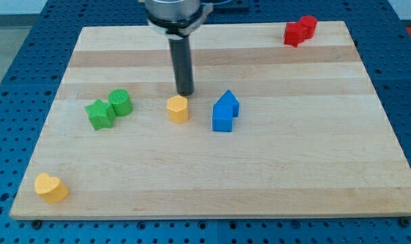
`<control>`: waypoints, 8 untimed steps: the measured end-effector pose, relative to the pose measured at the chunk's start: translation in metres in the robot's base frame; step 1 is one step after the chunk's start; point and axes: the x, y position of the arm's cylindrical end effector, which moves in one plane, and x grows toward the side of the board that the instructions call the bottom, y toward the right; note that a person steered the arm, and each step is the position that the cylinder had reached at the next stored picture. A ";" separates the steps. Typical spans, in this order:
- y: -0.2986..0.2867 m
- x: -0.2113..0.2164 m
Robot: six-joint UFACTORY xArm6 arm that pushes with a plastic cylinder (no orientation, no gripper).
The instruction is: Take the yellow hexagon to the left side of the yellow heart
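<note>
One wide wooden tabletop [294, 169] carries everything, and the free way on it runs from the middle toward the view's bottom left, where the yellow heart [51, 188] sits close to the corner. This arm has no claw, only a dark rod, so nothing can be apart or together; my tip [185, 93] does all the work by pushing. To do this step well, I think the tip should stay behind the yellow hexagon [178, 108] on its upper right side and push in a slow, straight diagonal, with small corrections so that the block does not slip off to one side. The path should pass below the green star [100, 114] and the green cylinder [121, 102]. Very little board remains on the left of the heart, so the last part needs care, or the heart is knocked, or the hexagon falls off the edge. Now the hexagon lies near the middle, just below the tip and slightly to the view's left of it; whether they touch I cannot tell.
</note>
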 end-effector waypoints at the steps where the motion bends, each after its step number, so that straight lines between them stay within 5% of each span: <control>1: -0.002 0.035; 4: -0.089 0.160; 8: -0.095 0.113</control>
